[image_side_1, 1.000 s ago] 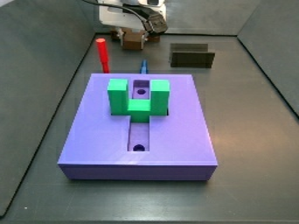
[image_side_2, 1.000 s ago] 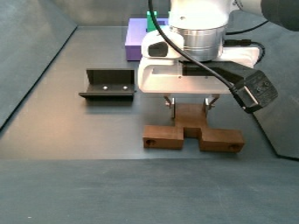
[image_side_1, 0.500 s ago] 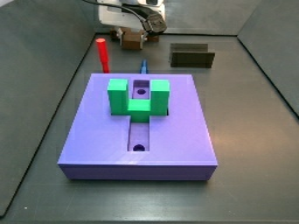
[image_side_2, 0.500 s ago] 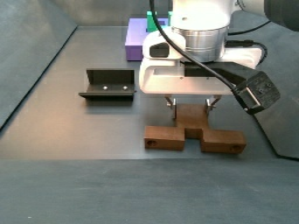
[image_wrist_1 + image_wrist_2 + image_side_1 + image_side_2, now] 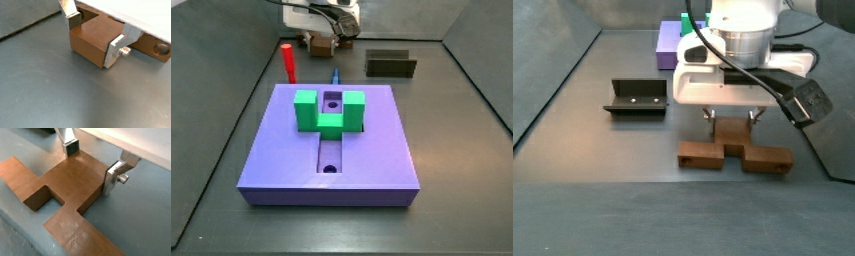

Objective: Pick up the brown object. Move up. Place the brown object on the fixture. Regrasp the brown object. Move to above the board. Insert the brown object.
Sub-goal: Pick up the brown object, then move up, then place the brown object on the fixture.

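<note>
Both fingers (image 5: 115, 175) of my tool (image 5: 92, 163) straddle the brown object's (image 5: 70, 180) narrow middle, long axis running crosswise to them; whether the pads actually touch it I cannot tell; it lies on the floor, fixture (image 5: 635, 97) well apart.

Red peg (image 5: 289, 62), green block (image 5: 327, 111).

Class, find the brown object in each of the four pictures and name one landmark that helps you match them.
Wrist view: brown object, centre, between the fingers.
Wrist view, fills the frame.
Side view, far end, under the gripper.
Side view, on the floor.
Shared landmark: the gripper.
</note>
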